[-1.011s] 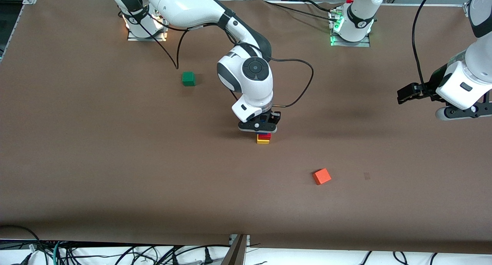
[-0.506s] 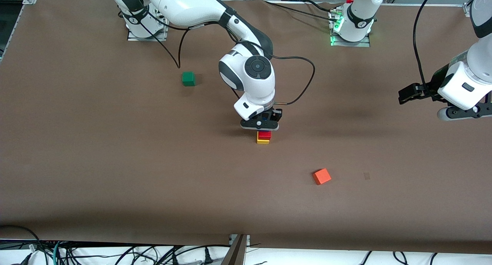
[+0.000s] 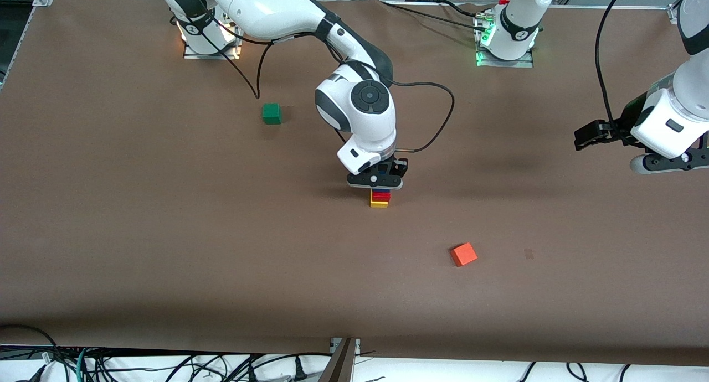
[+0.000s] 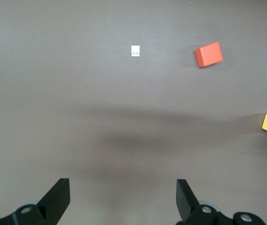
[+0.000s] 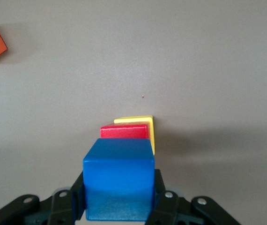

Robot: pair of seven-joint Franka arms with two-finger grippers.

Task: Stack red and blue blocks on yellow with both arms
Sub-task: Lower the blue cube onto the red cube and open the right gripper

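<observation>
**Blue block hangs over the stack: set it square before you let go**

Your right gripper is clamped on the blue block, one finger on each side face, and it hangs directly over the red block, which sits on the yellow block at mid-table. In the front view only a thin blue strip shows between the gripper and the red top, so the blue block looks close above the red or just touching it; which of the two cannot be told.

The right wrist view shows red and yellow peeking out from under the blue block, a little off its centre line. Judge that offset before you commit: line the blue faces up with the red edges, then come straight down with no sideways drift, since a nudge could slide the red block off the yellow one. Let the weight settle fully, part the fingers just enough to clear, and lift vertically.

Your left gripper waits at its own end of the table, fingers spread wide and empty over bare table; leave it there. The orange block and green block lie well apart from the right gripper and play no part.
</observation>
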